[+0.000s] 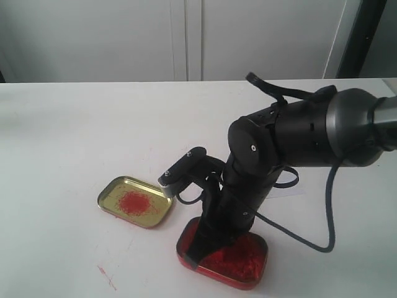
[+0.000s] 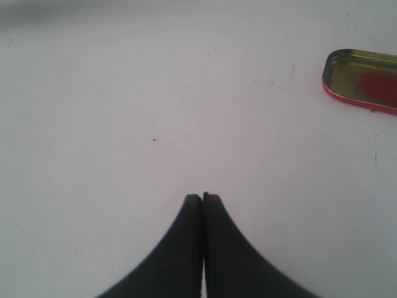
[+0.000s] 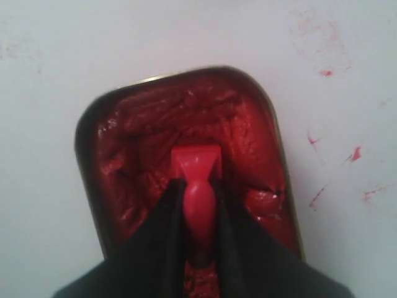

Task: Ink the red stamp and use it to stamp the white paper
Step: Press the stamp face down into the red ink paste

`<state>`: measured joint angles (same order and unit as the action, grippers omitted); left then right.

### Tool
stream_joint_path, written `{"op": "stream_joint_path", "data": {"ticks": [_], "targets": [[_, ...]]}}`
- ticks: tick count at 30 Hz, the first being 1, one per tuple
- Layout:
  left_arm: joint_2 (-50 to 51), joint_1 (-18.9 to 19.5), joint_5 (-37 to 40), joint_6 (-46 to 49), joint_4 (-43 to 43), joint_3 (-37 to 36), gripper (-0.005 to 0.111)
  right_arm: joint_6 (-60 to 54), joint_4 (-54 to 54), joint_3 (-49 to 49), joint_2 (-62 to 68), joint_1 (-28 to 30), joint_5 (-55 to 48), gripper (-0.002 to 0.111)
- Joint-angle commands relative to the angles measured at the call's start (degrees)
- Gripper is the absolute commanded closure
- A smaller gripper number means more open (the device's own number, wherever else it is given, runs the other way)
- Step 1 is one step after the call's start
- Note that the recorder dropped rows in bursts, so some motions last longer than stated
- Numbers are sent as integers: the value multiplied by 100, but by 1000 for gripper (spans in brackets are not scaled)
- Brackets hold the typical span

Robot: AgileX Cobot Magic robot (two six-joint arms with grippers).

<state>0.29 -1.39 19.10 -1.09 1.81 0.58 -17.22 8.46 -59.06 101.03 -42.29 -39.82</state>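
Right jaws hold the red stamp (image 3: 196, 162) inside the tin (image 3: 93, 119), off its rim.

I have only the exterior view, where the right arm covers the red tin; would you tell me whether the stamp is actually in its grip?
Observer: Yes. In the right wrist view, the right gripper has its fingers closed on the knob of the red stamp.
Operator: Thank you. Where is its base?
Observer: The square base looks set on the lumpy paste, about mid-width of the red tin; how hard it presses I cannot tell.
Operator: And the left gripper, which I cannot see?
Observer: The left gripper is shut with nothing between its fingers, the white tabletop beneath it.
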Motion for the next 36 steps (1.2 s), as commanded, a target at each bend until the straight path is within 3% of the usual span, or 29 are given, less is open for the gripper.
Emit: {"op": "stream_joint_path", "data": {"ticks": [1,22,36], "targets": [[-29,13,18,-20,29,-58,107,150,7,-114,-139,9,54,108],[-29,13,18,-20,29,-58,107,241,654,-7,-6,231,330,108],[-29,13,18,-20,29,-58,107,50,1317,-17,349,466,-80,108]]}}
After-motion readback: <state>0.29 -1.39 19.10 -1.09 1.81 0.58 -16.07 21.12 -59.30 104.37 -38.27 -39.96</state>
